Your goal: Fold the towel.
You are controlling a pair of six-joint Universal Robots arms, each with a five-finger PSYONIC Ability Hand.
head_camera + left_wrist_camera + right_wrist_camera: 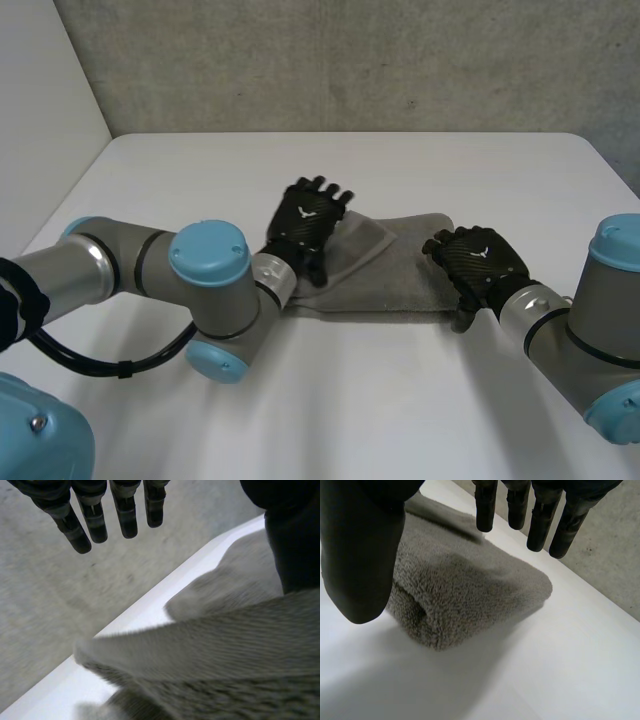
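Now we see the grey towel (400,275) lying folded into a long band across the middle of the white table (350,400), running left to right. Our left hand (312,218) sits over the towel's left end, back upward, pointing toward the far wall (350,60). From the left wrist we find its fingers (125,515) straight and a little spread, up in the air and clear of the cloth, gripping nothing. A flap of the towel stands raised just beside the thumb (295,545), and we cannot tell whether the thumb touches it.

Our right hand (480,262) is at the towel's right end, by its near corner. From the right wrist we see that hand's fingers hanging straight and its thumb held wide of them, so the hand is spread with nothing in its grasp. The rounded, folded end of the towel lies on the table below the gap between thumb and fingers, apart from both. The two hands are well apart, with the uncovered middle of the towel between them.
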